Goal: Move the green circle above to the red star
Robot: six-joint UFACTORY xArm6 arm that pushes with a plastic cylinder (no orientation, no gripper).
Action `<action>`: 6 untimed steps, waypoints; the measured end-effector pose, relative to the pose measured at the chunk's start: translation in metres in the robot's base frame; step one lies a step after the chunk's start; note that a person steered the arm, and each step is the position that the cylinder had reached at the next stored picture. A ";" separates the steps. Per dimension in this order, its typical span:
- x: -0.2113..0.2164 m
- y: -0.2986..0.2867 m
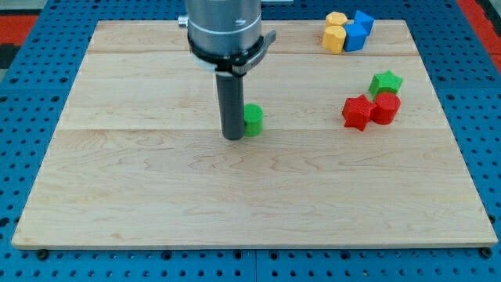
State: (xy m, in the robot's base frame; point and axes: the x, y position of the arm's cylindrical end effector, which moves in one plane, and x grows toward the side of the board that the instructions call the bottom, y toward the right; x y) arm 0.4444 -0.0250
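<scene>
The green circle sits near the middle of the wooden board. My tip stands right against its left side, touching it or nearly so. The red star lies at the view's right, touching a red round block on its right. The green circle is well left of the red star and about level with it.
A green star sits just above the red round block. At the view's top right, two yellow blocks and two blue blocks are clustered near the board's edge.
</scene>
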 end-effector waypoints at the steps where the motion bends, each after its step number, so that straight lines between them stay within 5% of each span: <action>1: -0.029 0.010; 5: -0.062 0.041; 6: -0.062 0.098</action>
